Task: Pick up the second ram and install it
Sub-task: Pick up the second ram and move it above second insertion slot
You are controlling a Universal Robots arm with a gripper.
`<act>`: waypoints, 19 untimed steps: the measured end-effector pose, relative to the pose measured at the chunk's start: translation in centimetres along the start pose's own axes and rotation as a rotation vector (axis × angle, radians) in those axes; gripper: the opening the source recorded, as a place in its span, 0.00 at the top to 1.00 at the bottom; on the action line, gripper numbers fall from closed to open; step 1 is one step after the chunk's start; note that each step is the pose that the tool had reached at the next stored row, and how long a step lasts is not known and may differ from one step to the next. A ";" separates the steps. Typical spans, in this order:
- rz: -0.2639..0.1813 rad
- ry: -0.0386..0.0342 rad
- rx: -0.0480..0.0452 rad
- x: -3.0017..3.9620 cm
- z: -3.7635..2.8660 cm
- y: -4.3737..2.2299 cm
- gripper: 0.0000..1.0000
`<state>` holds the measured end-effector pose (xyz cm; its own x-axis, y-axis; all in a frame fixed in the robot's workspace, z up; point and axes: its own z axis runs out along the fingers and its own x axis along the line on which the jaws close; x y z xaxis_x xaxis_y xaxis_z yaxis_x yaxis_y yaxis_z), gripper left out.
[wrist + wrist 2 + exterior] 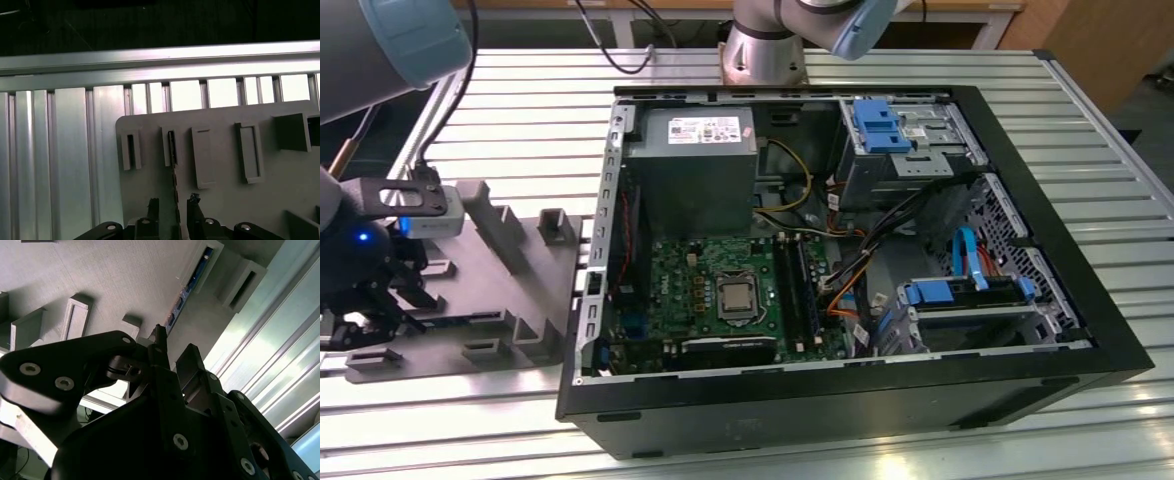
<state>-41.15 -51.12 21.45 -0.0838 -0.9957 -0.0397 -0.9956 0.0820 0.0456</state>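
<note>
My tool (380, 305) hangs over the flat grey plastic tray (494, 300) with its raised slot blocks, in the lower left of the exterior view. The tray lies on the slatted aluminium bench (520, 110) beside the open black computer case (854, 400). In the first wrist view the second ram (173, 165), a thin dark stick seen edge-on, stands in one narrow tray slot and runs down between my black fingertips (152, 204). The tool is open and holds nothing, with a gap of grey tray on either side of the stick. The second wrist view shows the blue-green board edge of the stick (189, 282) leading toward the same gap. As I read it, the stick sits nearer one finger than the other. The main risk I see is that this finger touches first on closing and levers the stick over in its slot. A tilted stick could bind on the slot walls and drag the light tray along, or slip from my pads. Pads landing on the chips rather than the flat board could let so thin a piece twist. It would then meet the long black memory slots (794, 290) on the green motherboard (694, 290) askew. How deep my fingers reach along the stick I cannot tell.
</note>
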 end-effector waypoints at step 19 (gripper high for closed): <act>-0.052 0.0024 -0.0021 0.03 0.43 0.10 0.64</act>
<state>-41.27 -51.12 21.02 -0.0314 -0.9987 -0.0398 -0.9985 0.0296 0.0455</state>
